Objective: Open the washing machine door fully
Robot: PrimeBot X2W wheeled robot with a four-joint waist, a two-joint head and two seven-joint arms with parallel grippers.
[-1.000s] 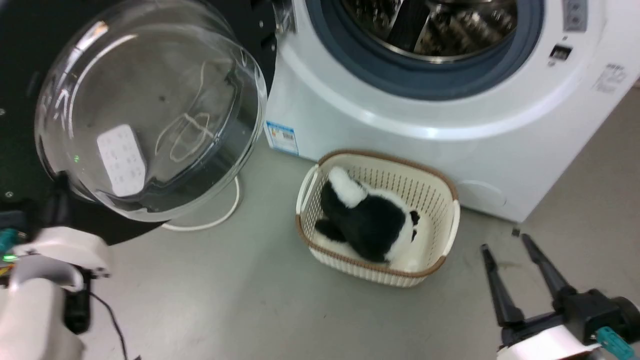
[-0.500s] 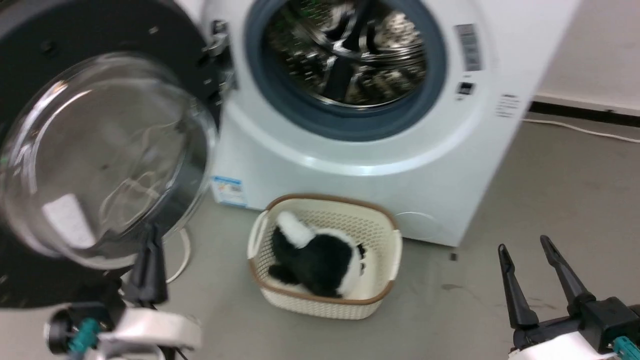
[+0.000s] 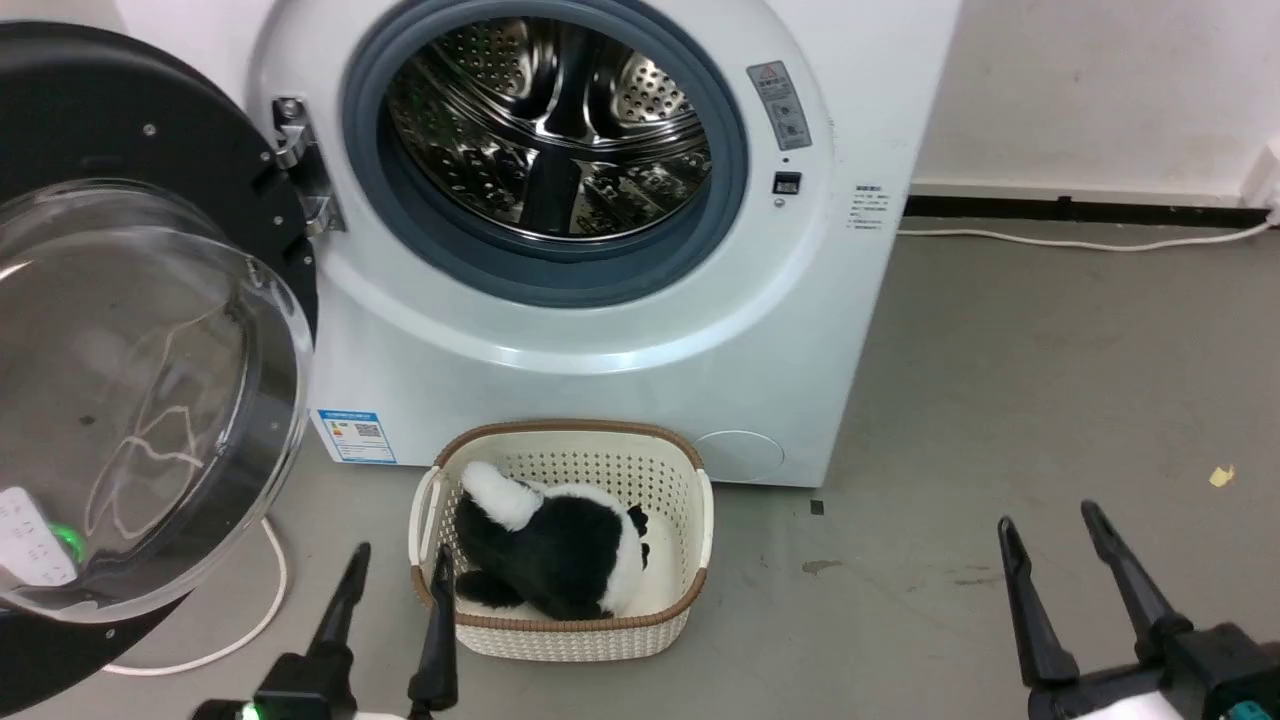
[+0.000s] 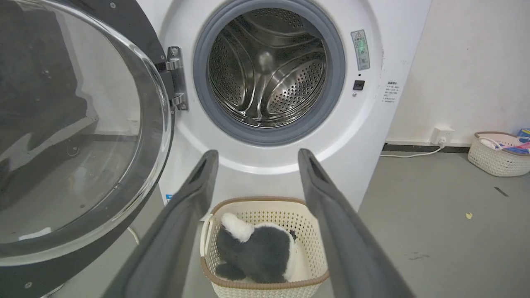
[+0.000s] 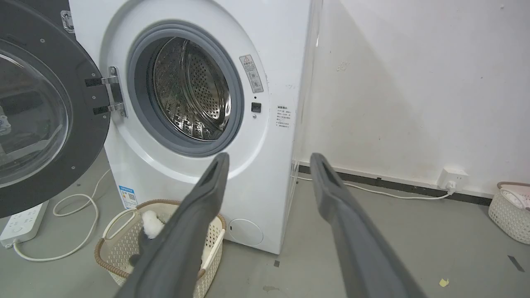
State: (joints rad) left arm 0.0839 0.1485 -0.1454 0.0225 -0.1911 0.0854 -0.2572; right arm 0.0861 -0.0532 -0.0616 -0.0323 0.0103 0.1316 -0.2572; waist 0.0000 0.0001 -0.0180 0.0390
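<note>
- The washing machine door is swung wide out on its hinge, away from the opening. In the head view it is at 9 o'clock, with the clear glass dome turned toward the camera.
- The washing machine stands at 12 o'clock, and its steel drum with the grey rubber ring is uncovered.
- The left gripper is at 7 o'clock, near the bottom edge. Its two fingers are spread apart and nothing is between them. It is apart from the door.
- The right gripper is at 4 o'clock, over the floor, well apart from the machine. Its fingers are also spread, and they hold nothing.
- A cream basket sits on the floor just in front of the machine, at 6 o'clock, with a black and white plush toy inside.
- A white cable curls on the floor below the door, at 8 o'clock.
- In the right wrist view a white power strip lies on the floor at 8 o'clock, and a second basket is at 4 o'clock.
</note>
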